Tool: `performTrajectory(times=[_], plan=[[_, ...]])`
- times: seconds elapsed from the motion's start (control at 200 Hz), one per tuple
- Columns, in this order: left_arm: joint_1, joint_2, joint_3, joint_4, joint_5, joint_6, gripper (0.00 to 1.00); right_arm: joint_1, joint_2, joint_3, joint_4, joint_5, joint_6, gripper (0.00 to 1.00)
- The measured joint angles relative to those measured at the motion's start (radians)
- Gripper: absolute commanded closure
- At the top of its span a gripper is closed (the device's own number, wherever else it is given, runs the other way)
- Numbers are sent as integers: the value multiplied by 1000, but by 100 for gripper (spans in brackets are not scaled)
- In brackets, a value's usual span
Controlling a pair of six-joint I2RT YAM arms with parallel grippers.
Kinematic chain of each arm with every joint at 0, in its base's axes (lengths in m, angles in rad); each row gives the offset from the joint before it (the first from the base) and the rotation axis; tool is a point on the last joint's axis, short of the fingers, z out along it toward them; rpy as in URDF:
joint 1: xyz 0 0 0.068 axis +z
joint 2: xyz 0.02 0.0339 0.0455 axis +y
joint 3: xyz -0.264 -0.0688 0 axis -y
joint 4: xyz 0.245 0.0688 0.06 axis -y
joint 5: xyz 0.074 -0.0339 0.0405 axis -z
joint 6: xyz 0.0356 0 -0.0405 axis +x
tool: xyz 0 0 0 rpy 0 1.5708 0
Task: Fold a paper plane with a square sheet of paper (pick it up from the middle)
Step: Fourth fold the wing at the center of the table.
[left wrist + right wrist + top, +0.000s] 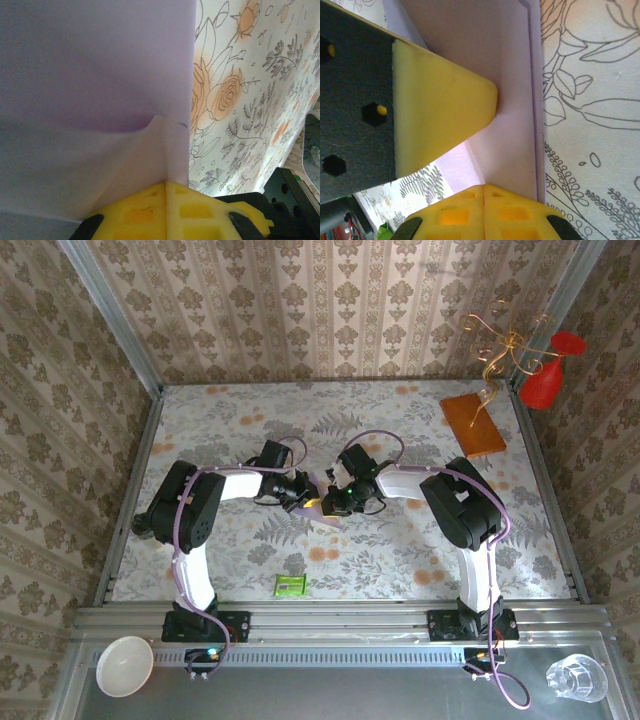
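Observation:
The square sheet of paper (90, 75), pale lavender and folded with creases, lies low over the floral table at mid-table. A pale corner of the paper (326, 523) peeks out under the two grippers. My left gripper (166, 184) is shut, and a raised fold of the paper runs into the seam of its yellow pads. My right gripper (484, 187) is shut on a crease of the same paper (510, 100). One yellow finger of the left gripper (440, 110) presses on the sheet just ahead of it. The grippers meet tip to tip, left (305, 495) and right (337, 500). The paper plane's shape is hidden beneath them.
An orange-brown board (473, 424) lies at the back right, near a gold wire ornament (505, 340) and a red vase (548, 380). A small green packet (290, 585) sits near the front edge. A white bowl (124, 665) and a glass (575, 677) stand on the near ledge.

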Motion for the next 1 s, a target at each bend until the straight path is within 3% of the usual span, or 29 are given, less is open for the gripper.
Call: performTrajectory(times=[0.705, 1.0], plan=[[1, 2, 7, -15, 3, 0, 91, -51, -257, -295, -76, 24, -65, 90], [1, 2, 10, -18, 3, 0, 91, -38, -277, -204, -21, 31, -32, 93]])
